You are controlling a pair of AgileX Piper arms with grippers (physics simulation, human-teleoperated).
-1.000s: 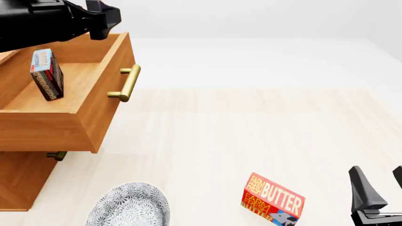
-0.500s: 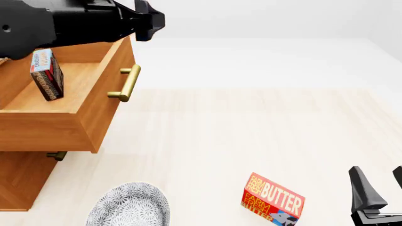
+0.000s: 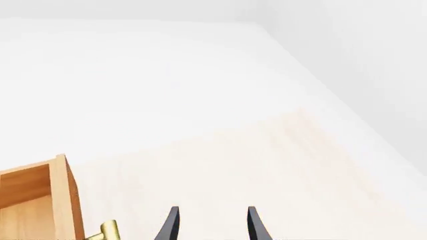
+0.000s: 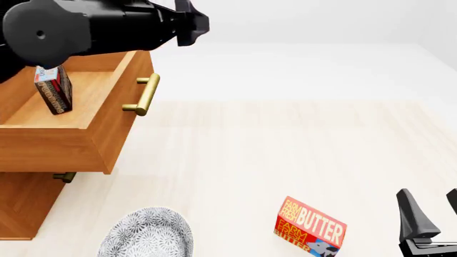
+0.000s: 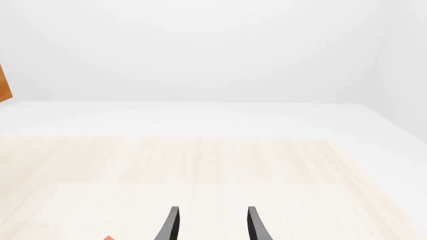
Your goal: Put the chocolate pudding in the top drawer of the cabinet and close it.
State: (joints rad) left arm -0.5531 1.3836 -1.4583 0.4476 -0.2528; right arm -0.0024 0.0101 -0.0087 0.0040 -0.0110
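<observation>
Two grippers show, and both stand with fingers apart, holding nothing. Nearest in the front view, at about 4 o'clock, the right gripper [image 4: 428, 214] sits low at the table's near edge; its own wrist view shows the fingertips spread over bare light wood. Just beside it toward 6 o'clock a red butter box [image 4: 310, 227] stands tilted on the table [image 4: 286, 150], and a patterned grey plate [image 4: 146, 233] lies at about 7 o'clock.

Farther back at 9 o'clock, the cabinet [image 4: 21, 206] has its top drawer [image 4: 107, 134] pulled wide open, brass handle [image 4: 145, 95] facing the table's middle. The chocolate pudding [image 4: 53, 91] stands on edge inside that drawer, toward its back, partly hidden by the left arm.

Farthest, at 11 o'clock, the left gripper [image 4: 192, 21] hovers above and beyond the drawer front, touching nothing; its wrist view shows the fingers [image 3: 170, 227] parted, with the drawer's front corner and handle end just beside them.
</observation>
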